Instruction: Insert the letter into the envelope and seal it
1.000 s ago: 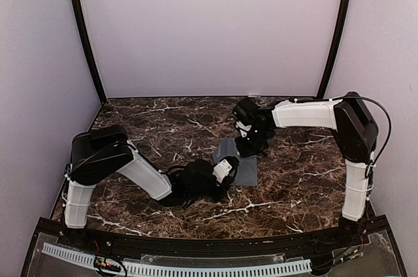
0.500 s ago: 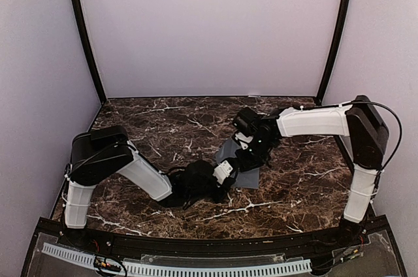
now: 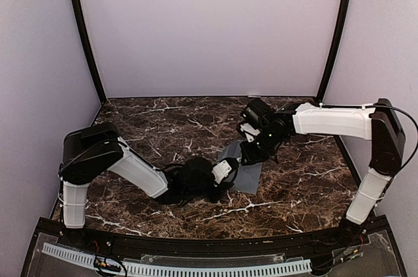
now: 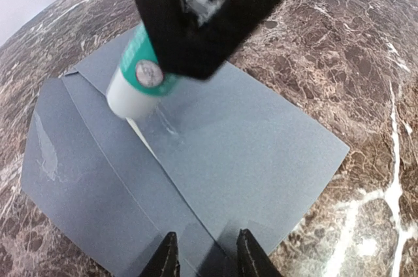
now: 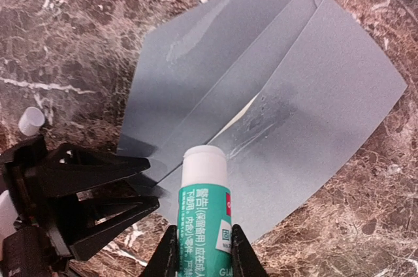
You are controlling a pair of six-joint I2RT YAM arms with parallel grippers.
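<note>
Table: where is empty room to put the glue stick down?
On the table, bare marble shows far left, between back wall and left arm, and on the right, between the envelope and the right arm's base. The middle is crowded: left gripper and right gripper with its glue stick meet at the envelope.

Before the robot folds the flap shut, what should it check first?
1. The letter is inside the envelope: ok, only a cream sliver shows at the mouth.
2. There is a glue smear on the envelope: ok, shiny streaks show.
3. The glue stick is out of the way: not ok, the right tool holds it with its tip at the envelope.
4. The flap is free to fold: ok, it lies open and flat.
5. The left tool is open: ok, fingers apart at the envelope's edge.
6. Sealed: not ok.
</note>
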